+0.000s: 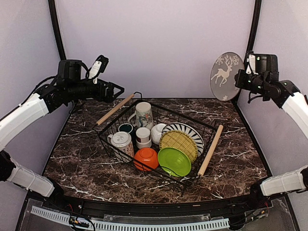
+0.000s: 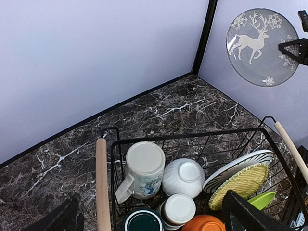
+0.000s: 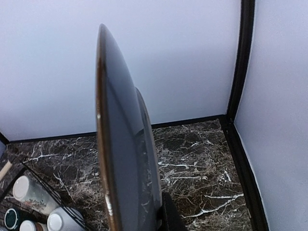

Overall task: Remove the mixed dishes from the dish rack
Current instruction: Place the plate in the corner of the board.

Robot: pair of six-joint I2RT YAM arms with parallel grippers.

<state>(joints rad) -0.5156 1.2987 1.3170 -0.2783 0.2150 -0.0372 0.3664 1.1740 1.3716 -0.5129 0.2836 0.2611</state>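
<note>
The dish rack (image 1: 211,150) sits in the middle of the table (image 1: 82,159), with an orange bowl (image 1: 146,158) and a green plate (image 1: 174,161) inside. My right pincer (image 1: 243,79) is closed on the edge of a grey deer plate (image 1: 227,76), high in the air. My left pincer (image 1: 118,90) is wide open and holds nothing.

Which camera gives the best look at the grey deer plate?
Left wrist: the grey plate faces it, deer pattern large and clear. Top external shows it smaller, in the right gripper. Right wrist sees it only edge-on.
</note>
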